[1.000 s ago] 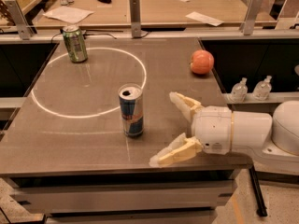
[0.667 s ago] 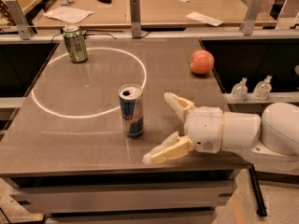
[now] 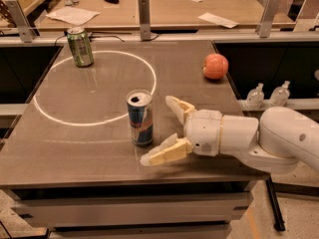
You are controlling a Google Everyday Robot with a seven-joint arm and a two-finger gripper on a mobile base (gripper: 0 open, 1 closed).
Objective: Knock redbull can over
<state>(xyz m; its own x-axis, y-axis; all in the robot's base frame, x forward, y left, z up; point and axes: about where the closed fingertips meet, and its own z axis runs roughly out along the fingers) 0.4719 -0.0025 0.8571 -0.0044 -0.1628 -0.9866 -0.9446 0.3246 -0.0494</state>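
Observation:
The redbull can (image 3: 140,117), slim, blue and silver with a red logo, stands upright near the front middle of the grey table (image 3: 99,153). My gripper (image 3: 157,129) reaches in from the right, just to the right of the can. It is open: one cream finger (image 3: 178,106) points toward the can's upper side and the other finger (image 3: 164,153) lies low by the can's base, close to the table's front edge. The fingers are close to the can, apart from it or nearly touching.
A shorter green can (image 3: 80,46) stands at the back left, on a white circle (image 3: 94,86) drawn on the table. A red apple (image 3: 215,66) lies at the back right. Two small bottles (image 3: 268,96) stand off the table's right side. A desk with papers lies behind.
My gripper has moved left toward the redbull can, with its fingers still spread. The can has stayed upright in place.

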